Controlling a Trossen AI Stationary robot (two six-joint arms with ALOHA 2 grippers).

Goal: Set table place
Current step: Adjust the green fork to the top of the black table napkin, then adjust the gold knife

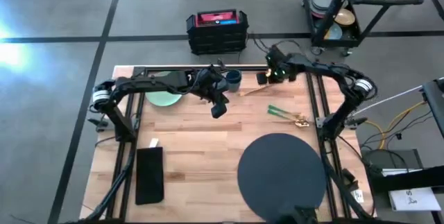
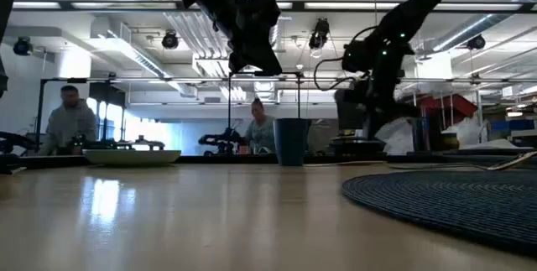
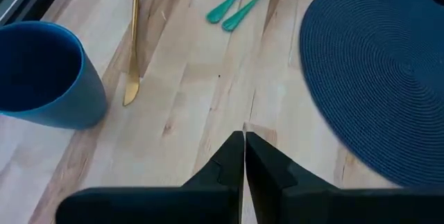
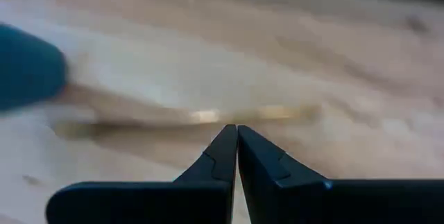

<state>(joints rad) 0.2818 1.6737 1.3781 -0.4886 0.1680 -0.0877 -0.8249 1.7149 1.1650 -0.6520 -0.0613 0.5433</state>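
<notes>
Placemat (image 1: pixel 281 170), one, dark round woven: you are seeing it lying bare at the near right of the tabletop (image 1: pixel 201 148), so the setting is barely starting. Plate (image 1: pixel 165 98), one, pale green, is sitting at the far left under the left arm. Cup (image 1: pixel 234 80), one, dark blue, is standing at the far edge between the arms. Napkin (image 1: pixel 150 175), one, black, is lying flat near the left rail. Cutlery, three pieces counted: a gold knife (image 3: pixel 132 50) lying just beside the cup, and two green-handled pieces (image 1: pixel 283 113) lying together near the right rail.

Left pincer (image 1: pixel 218 107) is hovering near the cup, fingers pressed together, holding nothing. Right pincer (image 4: pixel 236 141) is hanging over the knife, fingers likewise together and empty.

Step in hand, by my judgement: fetching the knife. You are needing to part the right fingers, lower them astride the thin blade, then be carrying it beside the placemat.
</notes>
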